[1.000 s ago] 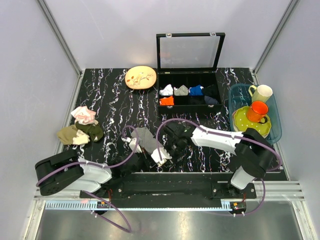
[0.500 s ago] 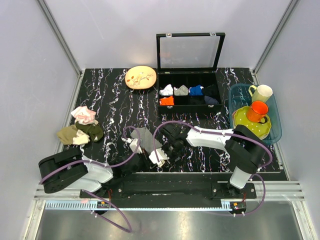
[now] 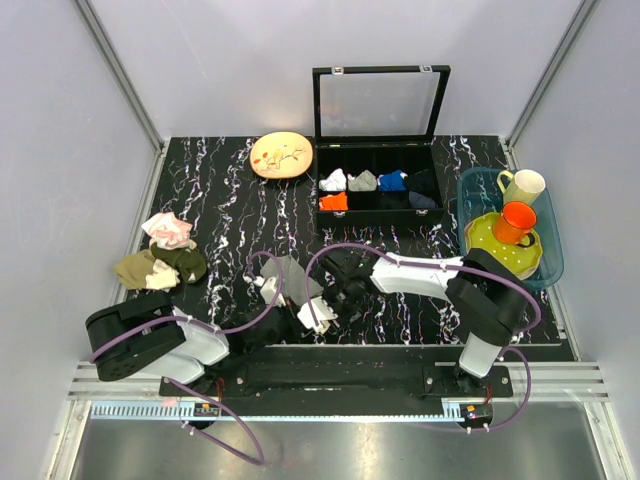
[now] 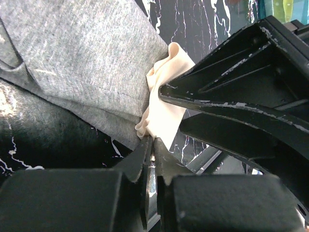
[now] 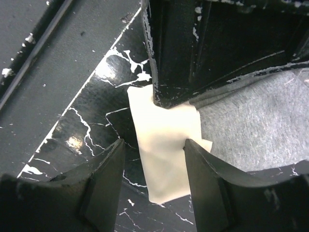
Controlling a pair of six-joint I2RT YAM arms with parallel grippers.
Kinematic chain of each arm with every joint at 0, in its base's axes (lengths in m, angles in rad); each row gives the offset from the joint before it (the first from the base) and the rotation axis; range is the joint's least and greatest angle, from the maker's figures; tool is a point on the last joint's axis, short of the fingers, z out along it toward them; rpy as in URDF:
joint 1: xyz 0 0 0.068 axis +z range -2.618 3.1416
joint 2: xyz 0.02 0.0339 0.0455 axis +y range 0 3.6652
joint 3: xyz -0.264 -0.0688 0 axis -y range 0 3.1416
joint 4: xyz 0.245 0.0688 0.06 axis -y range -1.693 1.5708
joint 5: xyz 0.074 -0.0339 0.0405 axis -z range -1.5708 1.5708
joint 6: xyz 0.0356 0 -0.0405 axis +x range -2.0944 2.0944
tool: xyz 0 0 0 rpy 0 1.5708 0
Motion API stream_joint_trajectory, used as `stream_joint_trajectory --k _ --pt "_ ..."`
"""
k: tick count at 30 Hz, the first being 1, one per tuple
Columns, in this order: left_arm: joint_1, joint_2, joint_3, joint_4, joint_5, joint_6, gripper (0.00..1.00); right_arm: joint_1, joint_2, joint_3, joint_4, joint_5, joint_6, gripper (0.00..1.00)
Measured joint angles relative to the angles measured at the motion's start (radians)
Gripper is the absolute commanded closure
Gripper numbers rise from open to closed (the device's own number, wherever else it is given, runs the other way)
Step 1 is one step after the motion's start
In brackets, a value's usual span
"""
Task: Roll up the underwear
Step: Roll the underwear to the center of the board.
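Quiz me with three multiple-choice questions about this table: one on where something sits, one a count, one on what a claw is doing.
1. Where is the orange cup? A) on the floor B) in the blue tub C) held by a claw
2. How many cups are in that tub? A) two B) one C) four
3. The left gripper is: A) wide open B) holding a cup C) pinched shut on the underwear

1 B: it stands inside the tub at the right.
2 A: the orange one and a cream mug.
3 C: its fingers meet on the cloth's cream edge.
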Motion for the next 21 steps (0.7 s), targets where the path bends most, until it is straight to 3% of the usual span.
stream_joint_trajectory --k 3,7,8,12,15,19,20,21 --pt "0.002 0.0 0.0 0.0 0.002 0.0 0.85 0.0 0.008 0.005 0.009 0.002 -0.011 0.46" --pt "0.008 -0.003 0.0 -0.003 0.006 -0.003 0.73 0.0 0.031 0.025 0.018 0.0 -0.025 0.64" --pt "0.01 -0.011 0.0 -0.006 0.006 -0.002 0.69 0.001 0.037 0.032 0.018 0.0 -0.027 0.74" --pt "0.024 -0.124 -0.001 -0.067 -0.002 0.009 0.49 0.001 0.068 0.067 0.005 -0.001 -0.033 0.88" --pt "0.03 -0.342 -0.002 -0.228 -0.026 0.048 0.36 0.0 0.089 0.103 -0.032 -0.014 -0.022 0.91" --pt "0.035 -0.764 -0.021 -0.643 -0.118 0.122 0.21 0.012 0.127 0.154 -0.088 -0.087 0.008 0.92" --pt "0.037 -0.863 -0.022 -0.722 -0.144 0.134 0.11 0.011 0.137 0.161 -0.111 -0.091 0.014 0.91" --pt "0.037 -1.0 -0.019 -0.811 -0.177 0.148 0.11 0.006 0.143 0.171 -0.128 -0.1 0.025 0.92"
